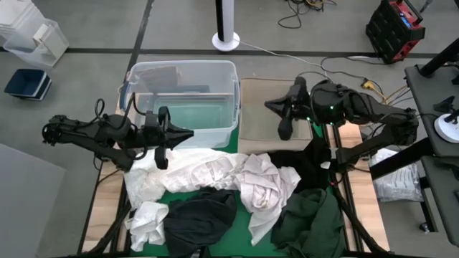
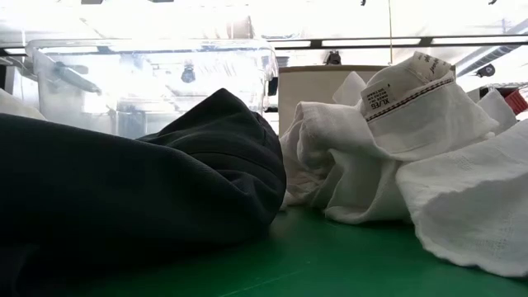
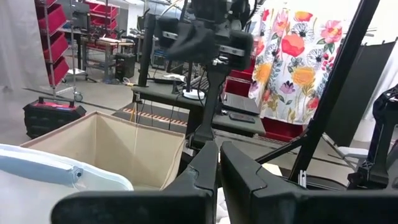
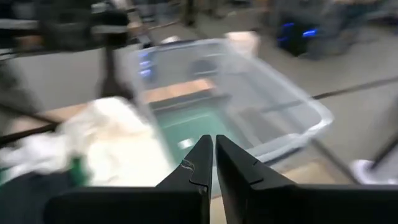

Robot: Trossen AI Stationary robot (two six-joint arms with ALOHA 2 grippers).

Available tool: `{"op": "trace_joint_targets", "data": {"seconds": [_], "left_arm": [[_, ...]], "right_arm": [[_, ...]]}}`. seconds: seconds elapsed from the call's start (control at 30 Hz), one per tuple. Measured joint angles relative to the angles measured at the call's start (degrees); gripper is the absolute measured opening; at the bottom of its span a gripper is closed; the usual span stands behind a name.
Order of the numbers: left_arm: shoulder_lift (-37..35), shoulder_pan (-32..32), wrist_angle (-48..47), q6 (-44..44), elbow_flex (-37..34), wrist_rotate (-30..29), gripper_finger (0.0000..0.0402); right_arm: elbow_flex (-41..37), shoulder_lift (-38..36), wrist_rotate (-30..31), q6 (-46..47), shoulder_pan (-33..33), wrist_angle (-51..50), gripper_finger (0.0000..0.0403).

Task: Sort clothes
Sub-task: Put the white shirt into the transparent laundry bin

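Observation:
The clothes lie heaped on the green mat (image 1: 237,236): white ones (image 1: 208,173) (image 1: 262,188) in the middle, a black one (image 1: 197,215) at the near edge, a dark green one (image 1: 308,218) at the near right, and another black one (image 1: 303,161) beside the right arm. The low view shows a dark garment (image 2: 140,190) and white garments (image 2: 388,157) up close. My left gripper (image 1: 188,133) (image 3: 219,171) hovers shut and empty over the near wall of the clear bin (image 1: 183,100). My right gripper (image 1: 271,105) (image 4: 214,163) hovers shut and empty over the beige box (image 1: 262,111).
The clear plastic bin (image 4: 249,99) stands at the far left of the table and the open beige box (image 3: 118,149) just right of it. Beyond the table are a white fan base (image 1: 226,39), cables and a red-and-black case (image 1: 394,29).

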Motion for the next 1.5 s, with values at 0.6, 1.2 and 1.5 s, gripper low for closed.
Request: {"op": "trace_joint_targets", "data": {"seconds": [0.6,1.2,1.5], "left_arm": [[0.0,0.0,-1.3,0.4,0.0,0.0,0.0000],[-1.6,0.0,-1.6,0.0,1.1,0.0,0.0000],[-3.7,0.0,-3.9,0.9,2.0,0.1,0.0000]], "right_arm": [[19.7,16.2,-10.5,3.5,11.9,-26.4,0.0013],[22.7,20.7,-11.2,15.1,21.2,-48.3,0.0013],[17.4,23.7,-9.8,16.4,23.9,-45.5,0.0013]]}}
